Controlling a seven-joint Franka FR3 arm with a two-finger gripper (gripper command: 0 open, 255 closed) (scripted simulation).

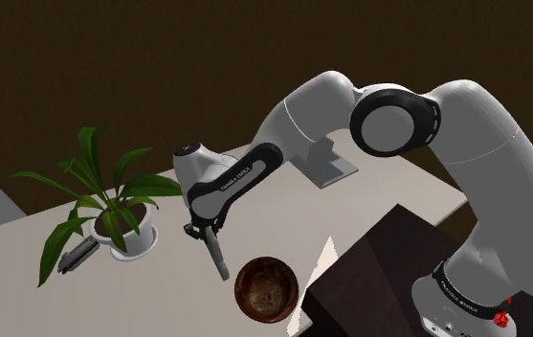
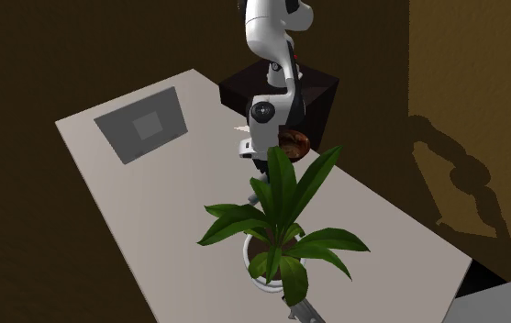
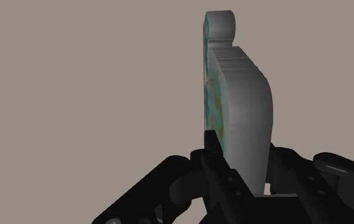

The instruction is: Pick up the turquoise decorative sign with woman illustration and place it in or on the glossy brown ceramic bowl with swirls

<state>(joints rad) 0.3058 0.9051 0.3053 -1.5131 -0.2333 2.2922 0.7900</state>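
Turquoise sign (image 3: 245, 95) pinched edge-on in my claw (image 3: 240, 153), held off tabletop (image 1: 283, 211) to clear rim of brown bowl (image 1: 267, 289), just beside & below.

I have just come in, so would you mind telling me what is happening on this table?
The white arm has its black jaws shut on the turquoise-faced sign and holds it edge-on, lifted off the table. In the shoulder view the sign hangs just left of the glossy brown bowl and is not yet in it. A potted plant stands further along the table.
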